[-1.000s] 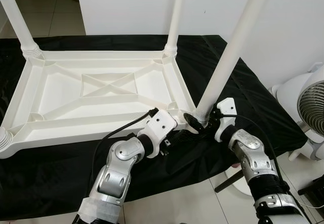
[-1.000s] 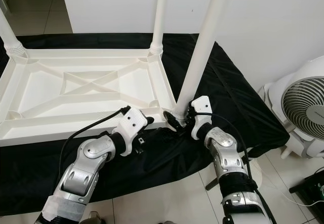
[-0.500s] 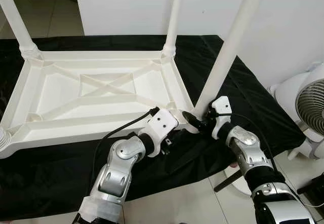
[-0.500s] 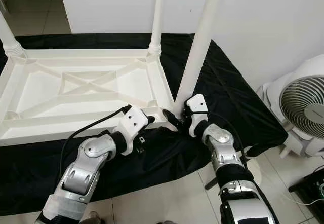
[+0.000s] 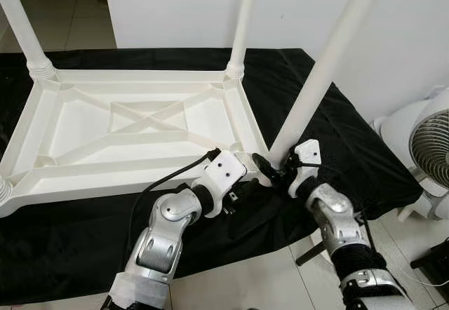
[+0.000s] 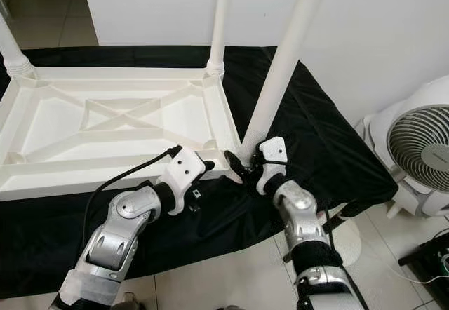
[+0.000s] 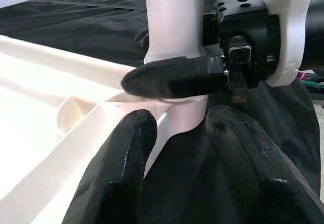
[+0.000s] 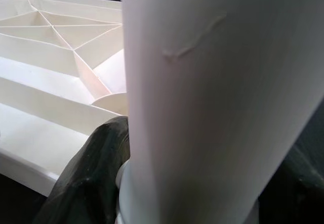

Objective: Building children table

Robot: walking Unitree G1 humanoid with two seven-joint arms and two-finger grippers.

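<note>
On a black-draped table (image 5: 365,149) by a white wall lies the upturned white tabletop (image 5: 133,124). The right hand (image 5: 275,175) clasps the near-right leg (image 5: 316,85) at its base, its forearm now nearer; the leg leans slightly more to the right, probably seating. The left hand (image 7: 177,148), narrowly parted, braces that corner.

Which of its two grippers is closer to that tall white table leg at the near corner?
The right gripper is nearer: its fingers wrap the base of the table leg. The left gripper sits just beside it at the tabletop corner, fingers open below the leg's base.
</note>
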